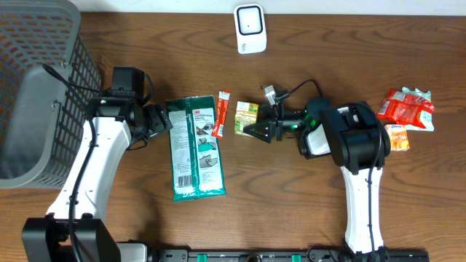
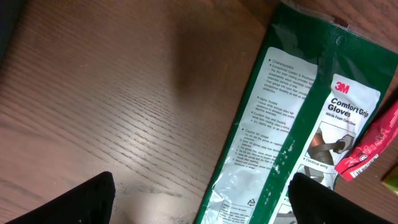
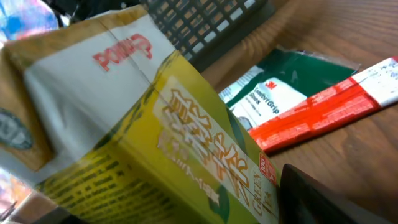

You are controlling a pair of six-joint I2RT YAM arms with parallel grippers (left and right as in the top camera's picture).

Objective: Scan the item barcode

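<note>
A green tea box (image 1: 246, 115) stands on the table right of centre. My right gripper (image 1: 258, 131) is open around it. In the right wrist view the box (image 3: 155, 124) fills the space between the jaws, and one dark finger (image 3: 317, 199) is close against its edge. The white scanner (image 1: 250, 29) stands at the back edge. My left gripper (image 1: 162, 120) hangs wide open by the left edge of a green 3M glove packet (image 1: 195, 149). Its fingers straddle bare wood and the packet's edge (image 2: 280, 124), holding nothing.
A red sachet (image 1: 222, 114) lies between the glove packet and the tea box. A grey mesh basket (image 1: 36, 94) fills the far left. Red and orange snack packets (image 1: 408, 109) lie at the right edge.
</note>
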